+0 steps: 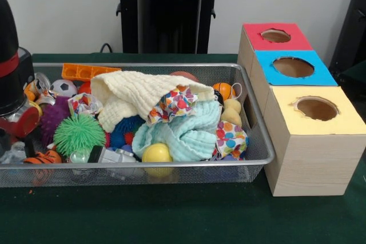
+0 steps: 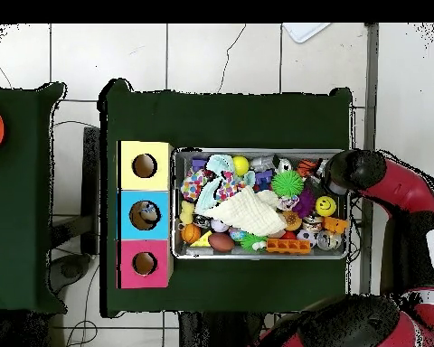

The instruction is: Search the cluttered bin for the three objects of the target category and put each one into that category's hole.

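My gripper (image 1: 14, 110), grip state indeterminable, hangs over the heaped silver wire-mesh bin (image 1: 171, 167); sorting apparently barely under way.

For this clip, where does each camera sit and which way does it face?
Front view: across the table, facing the robot; shows the wire bin, three boxes, the pedestal and the arm at left.
Overhead view: above, looking straight down; bin, boxes, arm reaching over the bin's right end.
Both share bin, boxes and arm, turned half round.
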You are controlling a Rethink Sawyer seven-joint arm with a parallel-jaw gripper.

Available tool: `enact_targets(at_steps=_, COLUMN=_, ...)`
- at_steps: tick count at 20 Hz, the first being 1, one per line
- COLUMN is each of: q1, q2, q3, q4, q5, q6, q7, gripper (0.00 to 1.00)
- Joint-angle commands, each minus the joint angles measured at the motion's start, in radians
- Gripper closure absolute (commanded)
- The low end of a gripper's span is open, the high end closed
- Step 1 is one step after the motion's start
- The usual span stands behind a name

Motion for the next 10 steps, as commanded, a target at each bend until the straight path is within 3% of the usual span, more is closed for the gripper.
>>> enact_targets(at_steps=1, q1=0.005, q2=0.078, q3=-0.011, q4=-0.002, q5=-0.041, q6=-0.011, q7=0.014, gripper=0.00)
enact_targets(at_steps=9, q1=0.007, q2=0.102, q3=-0.014, q4=-0.019, q5=-0.041, q6=0.020, q7=0.005, gripper=0.00)
enact_targets(at_steps=10, q1=0.008, q2=0.102, q3=-0.015, q4=-0.020, q5=-0.042, q6=0.014, q7=0.007, gripper=1.00)
